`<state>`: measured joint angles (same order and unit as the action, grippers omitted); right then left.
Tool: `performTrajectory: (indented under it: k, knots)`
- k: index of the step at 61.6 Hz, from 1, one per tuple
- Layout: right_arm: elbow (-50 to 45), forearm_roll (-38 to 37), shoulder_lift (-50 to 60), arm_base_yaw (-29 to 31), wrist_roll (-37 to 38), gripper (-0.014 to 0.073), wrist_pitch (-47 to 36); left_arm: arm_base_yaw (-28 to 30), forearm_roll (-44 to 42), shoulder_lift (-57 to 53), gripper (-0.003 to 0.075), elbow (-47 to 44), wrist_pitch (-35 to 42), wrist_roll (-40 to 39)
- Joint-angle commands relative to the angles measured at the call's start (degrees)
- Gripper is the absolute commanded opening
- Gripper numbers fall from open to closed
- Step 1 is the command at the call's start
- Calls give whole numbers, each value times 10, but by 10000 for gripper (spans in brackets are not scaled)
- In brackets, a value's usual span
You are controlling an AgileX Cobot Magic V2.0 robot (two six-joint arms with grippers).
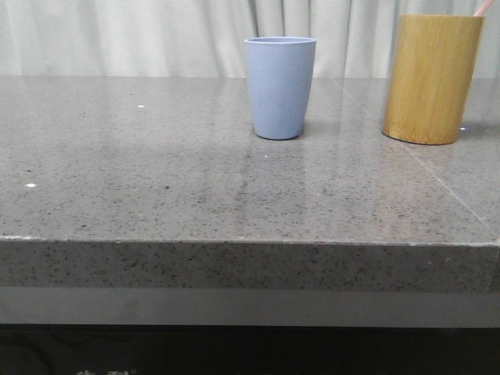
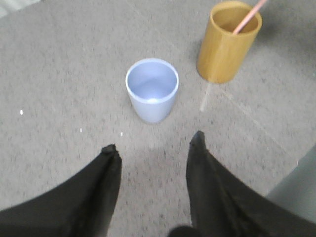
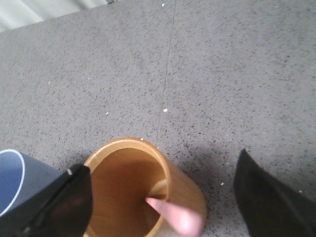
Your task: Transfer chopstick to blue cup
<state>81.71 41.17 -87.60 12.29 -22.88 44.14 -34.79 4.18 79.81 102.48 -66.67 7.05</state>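
Observation:
The pale blue cup (image 1: 280, 86) stands upright and empty at mid table; it also shows in the left wrist view (image 2: 151, 89) and at the edge of the right wrist view (image 3: 11, 175). A pink chopstick (image 2: 248, 16) leans inside the yellow-brown bamboo cylinder (image 1: 431, 78), its tip just showing at the top right in the front view (image 1: 485, 8). My right gripper (image 3: 163, 170) is open above the cylinder (image 3: 143, 187), the chopstick's blurred end (image 3: 175, 215) between its fingers. My left gripper (image 2: 154, 143) is open and empty, above the table short of the blue cup.
The grey speckled stone table (image 1: 156, 172) has a thick front edge near me. A pale curtain (image 1: 141, 35) hangs behind it. A seam in the stone (image 1: 437, 176) runs toward the bamboo cylinder.

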Motion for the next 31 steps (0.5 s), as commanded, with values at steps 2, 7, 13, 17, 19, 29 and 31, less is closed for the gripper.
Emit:
performTrajectory:
  k: [2, 7, 13, 17, 19, 29, 31]
  knots:
    - [33, 28, 5, 2, -18, 487, -5, -4, 7, -89, 312, -82, 72, -4]
    - [34, 28, 3, 1, -19, 388, -4, -4, 6, -144, 312, -157, 85, -4]
    - [34, 28, 3, 1, -19, 284, 0, -4, 6, -216, 312, -249, 94, -10]
    - [34, 28, 3, 1, -19, 237, 1, -4, 6, -260, 312, -301, 102, -17]
    - [34, 28, 3, 1, -19, 216, 3, -4, 6, -278, 312, -324, 103, -17]
    - [34, 28, 3, 1, -19, 112, 3, -4, 5, -355, 312, -395, 103, -17]
    - [34, 28, 3, 1, -19, 85, 5, -4, 5, -368, 312, -405, 103, -17]
